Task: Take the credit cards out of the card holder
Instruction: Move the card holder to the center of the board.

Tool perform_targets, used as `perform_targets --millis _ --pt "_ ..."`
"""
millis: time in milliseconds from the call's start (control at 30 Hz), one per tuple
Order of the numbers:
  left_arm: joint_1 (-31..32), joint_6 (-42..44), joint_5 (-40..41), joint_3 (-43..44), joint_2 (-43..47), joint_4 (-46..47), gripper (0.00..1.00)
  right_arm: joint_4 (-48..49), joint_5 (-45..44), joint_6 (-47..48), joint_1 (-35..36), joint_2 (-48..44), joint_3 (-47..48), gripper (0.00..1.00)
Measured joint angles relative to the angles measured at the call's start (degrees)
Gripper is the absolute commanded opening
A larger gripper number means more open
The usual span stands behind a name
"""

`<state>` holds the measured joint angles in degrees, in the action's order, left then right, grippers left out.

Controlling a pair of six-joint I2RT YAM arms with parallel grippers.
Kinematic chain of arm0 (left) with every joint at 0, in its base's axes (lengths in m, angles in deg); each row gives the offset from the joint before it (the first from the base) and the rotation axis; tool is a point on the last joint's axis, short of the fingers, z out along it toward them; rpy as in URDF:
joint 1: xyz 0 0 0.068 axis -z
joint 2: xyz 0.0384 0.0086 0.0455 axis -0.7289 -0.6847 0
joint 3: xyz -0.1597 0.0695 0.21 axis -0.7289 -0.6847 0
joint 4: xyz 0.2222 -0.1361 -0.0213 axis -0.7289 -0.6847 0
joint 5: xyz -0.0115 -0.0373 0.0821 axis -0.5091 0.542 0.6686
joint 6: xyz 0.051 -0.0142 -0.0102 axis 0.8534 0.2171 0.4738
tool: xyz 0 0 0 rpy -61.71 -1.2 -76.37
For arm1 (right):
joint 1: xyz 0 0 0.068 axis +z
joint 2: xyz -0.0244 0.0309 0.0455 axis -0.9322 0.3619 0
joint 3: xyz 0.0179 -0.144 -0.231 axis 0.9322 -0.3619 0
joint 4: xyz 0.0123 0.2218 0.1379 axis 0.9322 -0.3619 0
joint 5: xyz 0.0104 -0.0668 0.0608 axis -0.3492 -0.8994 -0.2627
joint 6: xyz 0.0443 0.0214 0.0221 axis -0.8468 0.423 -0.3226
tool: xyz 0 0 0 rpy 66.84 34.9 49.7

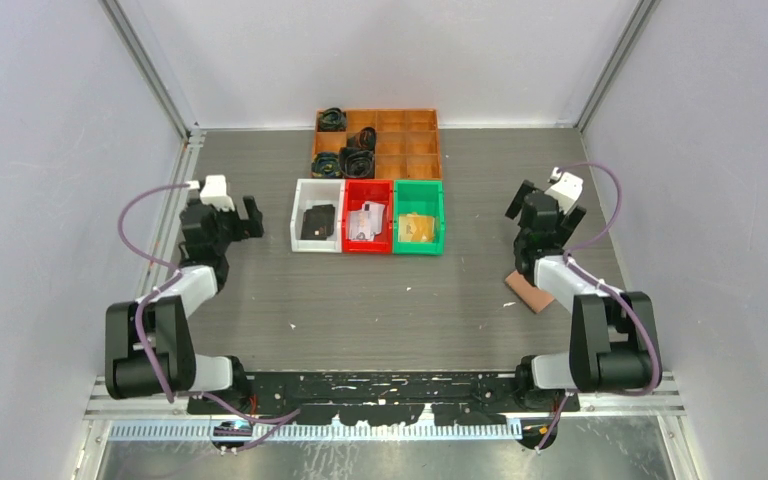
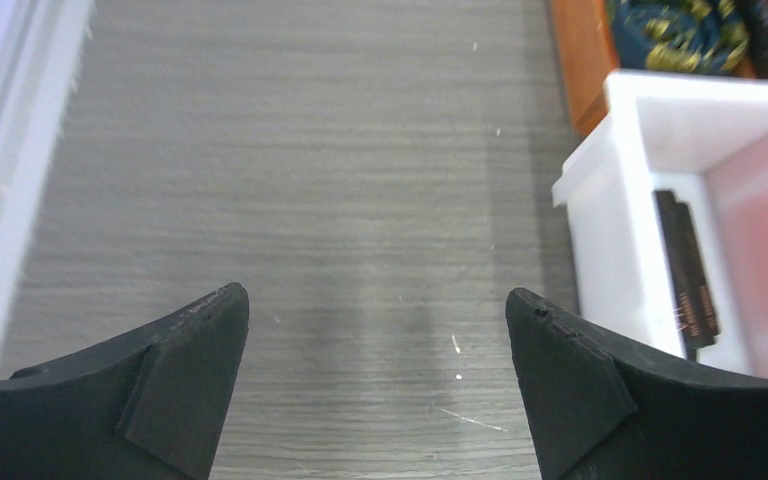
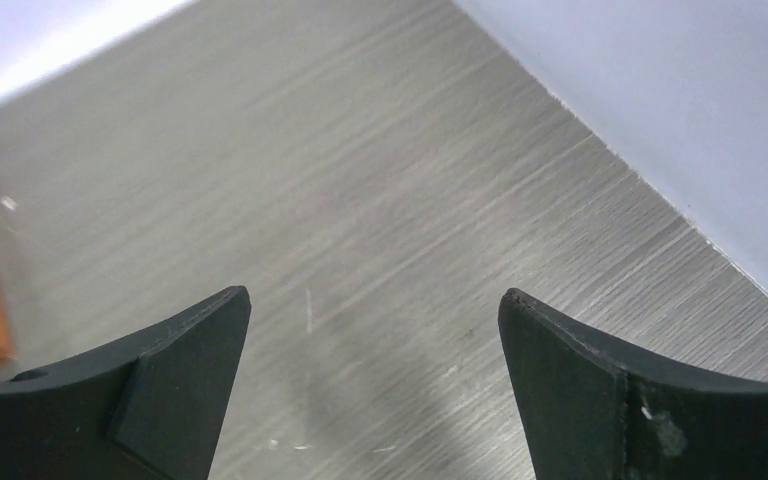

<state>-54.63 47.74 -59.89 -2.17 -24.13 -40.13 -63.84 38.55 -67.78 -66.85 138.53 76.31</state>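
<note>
1. The left gripper (image 1: 251,217) is hovering beside the white bin (image 1: 301,215), jaws spread and empty — the black card (image 1: 317,222) is lying inside.
2. The whitish card (image 1: 367,220) and orange-yellow card (image 1: 419,228) are sitting in the red bin (image 1: 349,215) and green bin (image 1: 440,215), seemingly sorted by colour.
3. The right gripper (image 1: 518,203) is hanging released; the tan card holder (image 1: 530,293) is lying flat under its arm.

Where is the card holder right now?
In the top view, the card holder lies flat on the table at the right side, partly hidden under the right arm's forearm, well clear of the green bin. Neither wrist view shows it.
</note>
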Motion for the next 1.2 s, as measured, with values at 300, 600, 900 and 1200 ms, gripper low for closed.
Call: perform_targets --millis 300,600,900,1200 --pt "-6.7 0.5 -10.3 18.0 4.6 -30.1 1.0 -29.3 -3.1 -14.5 -0.5 -5.4 19.4 1.0" --pt "-8.0 2.9 -17.0 31.2 3.0 -53.4 1.0 -53.7 3.2 -23.4 0.6 -4.0 24.5 0.99" --pt "-6.8 8.1 -21.0 30.6 5.0 -66.8 1.0 -68.5 10.0 -29.4 2.8 -12.5 16.2 0.99" --pt "-1.3 9.7 -21.7 29.7 6.4 -71.4 1.0 -68.7 10.6 -30.9 2.8 -3.0 15.1 0.97"
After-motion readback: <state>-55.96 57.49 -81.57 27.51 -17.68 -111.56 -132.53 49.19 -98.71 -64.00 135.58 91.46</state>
